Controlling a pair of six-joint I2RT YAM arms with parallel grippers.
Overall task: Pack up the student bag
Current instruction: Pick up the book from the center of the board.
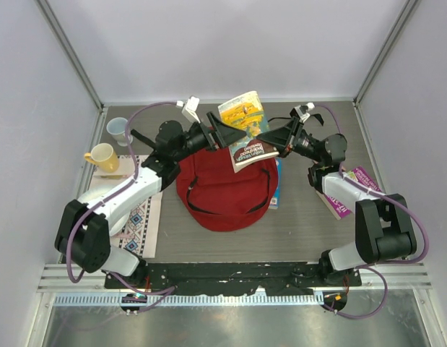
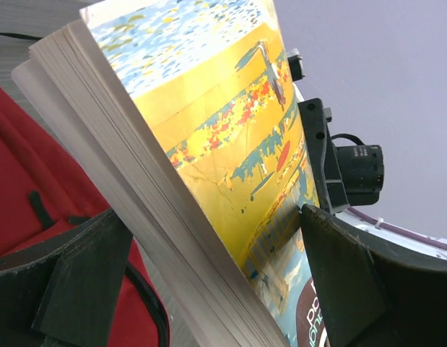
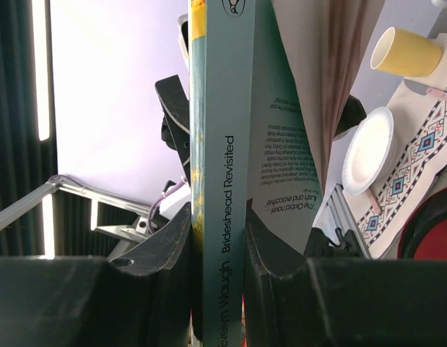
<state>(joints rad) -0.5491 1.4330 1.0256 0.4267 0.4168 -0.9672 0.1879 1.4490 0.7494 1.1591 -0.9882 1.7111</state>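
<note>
The student bag (image 1: 223,191), a red backpack with black zipper trim, lies flat mid-table; its red fabric also shows in the left wrist view (image 2: 21,181). Above its far edge a paperback (image 1: 241,112) with a yellow painted cover is held in the air, splayed open. My right gripper (image 1: 270,141) is shut on its teal spine (image 3: 222,108), both fingers pressed against it (image 3: 217,224). From the left, my left gripper (image 1: 229,136) stands open. The book's page block and cover (image 2: 223,137) stand between its spread fingers (image 2: 209,238), and whether they touch is unclear.
A blue book (image 1: 276,184) sticks out from under the bag's right side. A purple book (image 1: 349,189) lies under the right arm. On the left are a patterned mat (image 1: 140,217), a yellow cup (image 1: 102,157), a pale cup (image 1: 116,130) and a white plate (image 3: 367,150).
</note>
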